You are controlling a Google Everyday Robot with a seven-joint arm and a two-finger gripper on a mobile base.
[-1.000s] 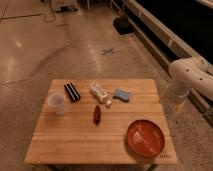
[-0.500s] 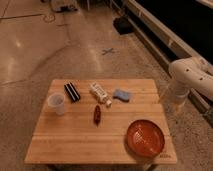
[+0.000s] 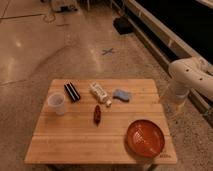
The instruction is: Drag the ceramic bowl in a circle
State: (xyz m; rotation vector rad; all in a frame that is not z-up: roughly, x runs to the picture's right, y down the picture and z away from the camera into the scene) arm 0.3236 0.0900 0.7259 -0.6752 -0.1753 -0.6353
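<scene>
Orange-red ceramic bowl [image 3: 145, 138] sits upright at the near right corner of the wooden table [image 3: 75, 145], close to the right and front edges, with nothing touching it. Gripper [image 3: 173, 106] hangs off the table's right edge, beyond the bowl and apart from it, below the white arm [image 3: 192, 75]; whether it is released or clenched cannot be told, and no object is seen in it. Translucent white cup [image 3: 56, 103] stands at the left side. Black rectangular object [image 3: 72, 92], white bottle [image 3: 100, 93] lying on its side and blue sponge [image 3: 121, 94] form a row along the far half. Small dark red item [image 3: 97, 114] lies near the centre.
</scene>
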